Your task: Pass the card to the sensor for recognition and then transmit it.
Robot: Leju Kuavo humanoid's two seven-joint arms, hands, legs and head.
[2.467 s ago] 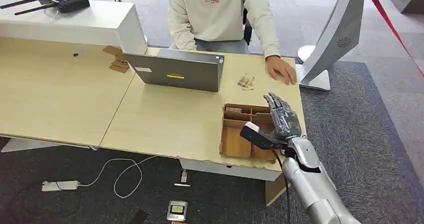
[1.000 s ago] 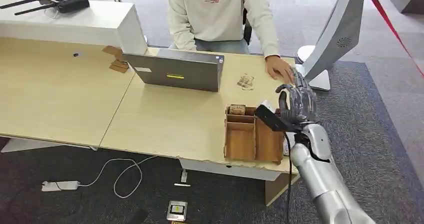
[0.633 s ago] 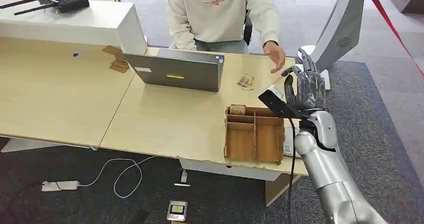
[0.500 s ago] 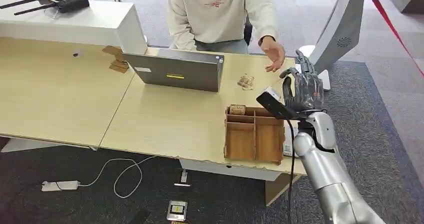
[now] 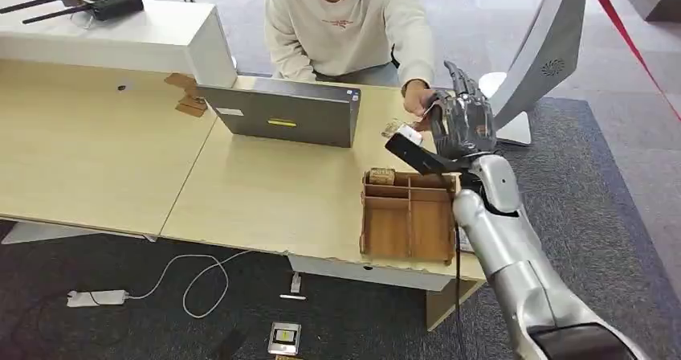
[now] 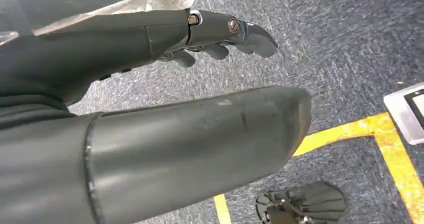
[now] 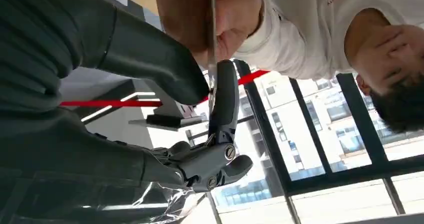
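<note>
Left hand (image 6: 165, 89) hanging over grey carpet, fingers apart, holding nothing, wooden tray (image 5: 387, 225) at the desk's (image 5: 265, 199) near right edge, right hand (image 5: 459, 123) raised over the far right corner, thumb and finger pinching the card (image 7: 212, 44) edge-on, person's hand (image 5: 418, 96) gripping the card's other end
</note>
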